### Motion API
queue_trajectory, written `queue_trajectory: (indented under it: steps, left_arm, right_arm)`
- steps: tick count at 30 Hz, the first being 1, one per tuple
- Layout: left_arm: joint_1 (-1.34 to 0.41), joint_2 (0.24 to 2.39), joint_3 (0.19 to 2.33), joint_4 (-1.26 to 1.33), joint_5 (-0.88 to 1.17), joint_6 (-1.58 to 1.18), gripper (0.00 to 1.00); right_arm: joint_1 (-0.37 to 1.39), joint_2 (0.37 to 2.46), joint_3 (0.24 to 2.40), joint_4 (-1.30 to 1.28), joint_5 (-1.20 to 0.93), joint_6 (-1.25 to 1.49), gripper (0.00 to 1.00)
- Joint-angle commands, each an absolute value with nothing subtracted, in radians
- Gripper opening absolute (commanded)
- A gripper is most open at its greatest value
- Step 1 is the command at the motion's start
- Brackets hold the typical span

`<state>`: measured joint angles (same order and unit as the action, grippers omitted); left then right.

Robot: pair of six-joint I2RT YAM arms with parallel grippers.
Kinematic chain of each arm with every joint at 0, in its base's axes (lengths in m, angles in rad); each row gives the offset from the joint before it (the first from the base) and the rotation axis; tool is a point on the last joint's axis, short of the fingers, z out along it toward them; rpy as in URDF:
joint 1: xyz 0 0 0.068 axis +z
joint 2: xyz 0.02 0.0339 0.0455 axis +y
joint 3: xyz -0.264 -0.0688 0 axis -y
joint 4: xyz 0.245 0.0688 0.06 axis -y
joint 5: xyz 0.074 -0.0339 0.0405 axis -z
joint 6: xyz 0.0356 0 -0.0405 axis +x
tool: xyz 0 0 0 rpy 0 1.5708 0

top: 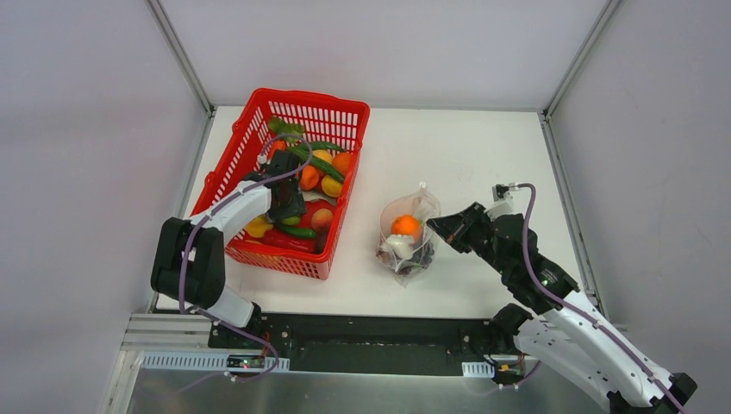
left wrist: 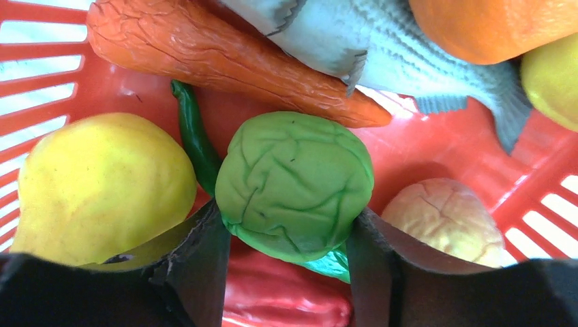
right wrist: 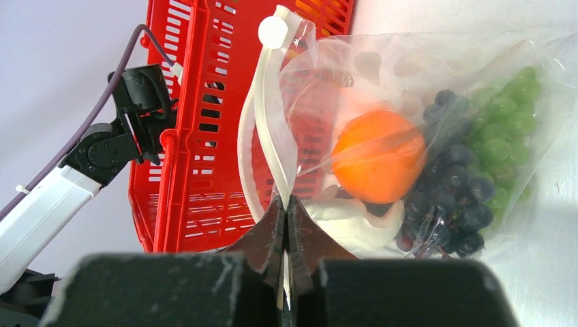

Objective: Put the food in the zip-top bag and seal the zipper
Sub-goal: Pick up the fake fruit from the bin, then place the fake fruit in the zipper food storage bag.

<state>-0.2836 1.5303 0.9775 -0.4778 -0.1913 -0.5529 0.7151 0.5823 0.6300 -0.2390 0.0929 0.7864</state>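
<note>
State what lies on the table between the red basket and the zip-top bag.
Only bare white table separates red basket from zip-top bag, per the top external view.

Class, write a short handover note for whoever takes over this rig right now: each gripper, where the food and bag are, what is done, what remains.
Left gripper: down in the red basket, jaws against both sides of the green cabbage, which is not yet out.
Right gripper: shut on the mouth edge of the zip-top bag, which is on the table beside the basket.
Done: orange ball, purple grapes, green grapes and white garlic are in the bag.
Left: bag the cabbage, then press the zipper shut; it looks open.
</note>
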Motion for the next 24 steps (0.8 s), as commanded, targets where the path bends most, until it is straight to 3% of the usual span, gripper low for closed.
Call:
queue_trajectory:
  steps: [1,13,24]
  left_arm:
    - [-0.305,1.437,0.997,-0.486,-0.175,-0.539,0.35]
    - [-0.418,1.11,1.101,-0.486,-0.103,-0.498,0.28]
    - [-0.633,1.076,1.215,-0.332,0.126,-0.471,0.28]
  right_arm:
    - [0.712,0.575,0.666,-0.216,0.103,0.793,0.01]
    - [0.712,0.587,0.672,-0.214,0.087,0.79,0.0]
    - [0.713,0.595,0.684,-0.211,0.055,0.789,0.0]
